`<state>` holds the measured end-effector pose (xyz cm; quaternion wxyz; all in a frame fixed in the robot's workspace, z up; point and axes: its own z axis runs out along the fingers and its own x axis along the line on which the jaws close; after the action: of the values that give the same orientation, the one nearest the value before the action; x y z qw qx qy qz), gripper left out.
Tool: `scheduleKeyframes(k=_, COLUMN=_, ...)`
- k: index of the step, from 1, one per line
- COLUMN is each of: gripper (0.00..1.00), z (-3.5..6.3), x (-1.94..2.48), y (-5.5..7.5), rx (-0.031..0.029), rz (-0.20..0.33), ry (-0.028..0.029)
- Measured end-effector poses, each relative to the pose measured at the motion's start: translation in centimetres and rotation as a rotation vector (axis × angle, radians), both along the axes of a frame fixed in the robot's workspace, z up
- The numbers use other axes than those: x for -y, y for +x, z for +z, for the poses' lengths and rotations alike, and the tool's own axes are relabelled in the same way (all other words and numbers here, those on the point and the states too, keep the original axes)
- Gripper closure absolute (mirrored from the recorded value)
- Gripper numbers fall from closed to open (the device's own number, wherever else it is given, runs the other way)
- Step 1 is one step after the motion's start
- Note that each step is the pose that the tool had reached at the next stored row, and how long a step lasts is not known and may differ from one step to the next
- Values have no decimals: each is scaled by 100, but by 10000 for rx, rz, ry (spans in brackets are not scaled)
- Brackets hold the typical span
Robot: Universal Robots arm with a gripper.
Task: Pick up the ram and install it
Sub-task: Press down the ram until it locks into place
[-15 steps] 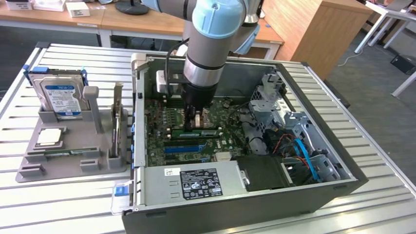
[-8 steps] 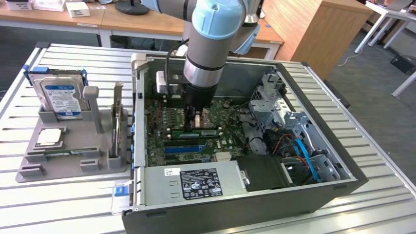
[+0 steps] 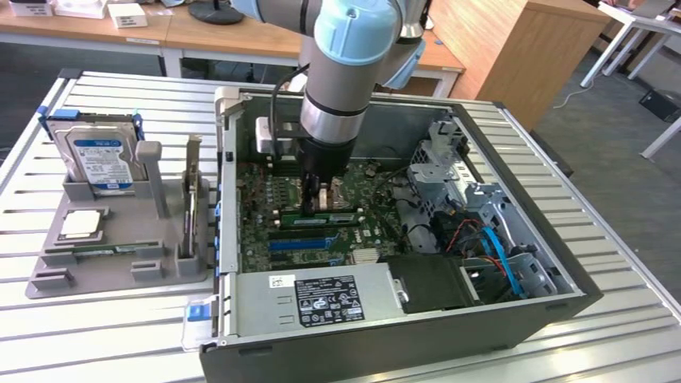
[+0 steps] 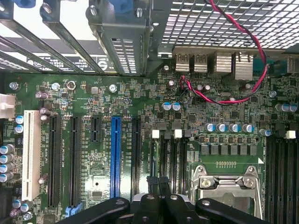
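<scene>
Slatted metal tabletop (image 3: 596, 263) carries everything you are working with: an open dark grey computer case (image 3: 532, 311) lying on its side and, at the exterior view's left, a grey plastic parts fixture (image 3: 64, 279). Your gripper (image 3: 311, 209) is down inside the case, low over the green motherboard (image 3: 255, 231). In the wrist view you can see the black fingertips (image 4: 150, 179) pressed together with nothing between them, so the gripper (image 4: 157, 179) is fully closed and empty. It sits over the long black memory slots (image 4: 170, 158), between the blue expansion slot (image 4: 115, 156) and the silver processor socket (image 4: 226, 182). The ram (image 3: 101, 250), a long, narrow green circuit-board stick, lies flat in the fixture, well apart from the gripper and near a blue-labelled hard drive (image 3: 101, 155) standing upright.
</scene>
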<state>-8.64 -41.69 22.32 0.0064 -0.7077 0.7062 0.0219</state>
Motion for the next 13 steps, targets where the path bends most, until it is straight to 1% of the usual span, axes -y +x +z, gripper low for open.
scheduleKeyframes(k=4, gripper=89, z=-14, x=0, y=0, rx=1, rz=0, ry=2)
scheduleKeyframes(k=5, gripper=89, z=8, x=-3, y=2, rx=12, rz=0, ry=19)
scheduleKeyframes(k=7, gripper=89, z=66, x=0, y=0, rx=1, rz=0, ry=3)
scheduleKeyframes(k=13, gripper=89, z=199, x=0, y=0, rx=2, rz=0, ry=3)
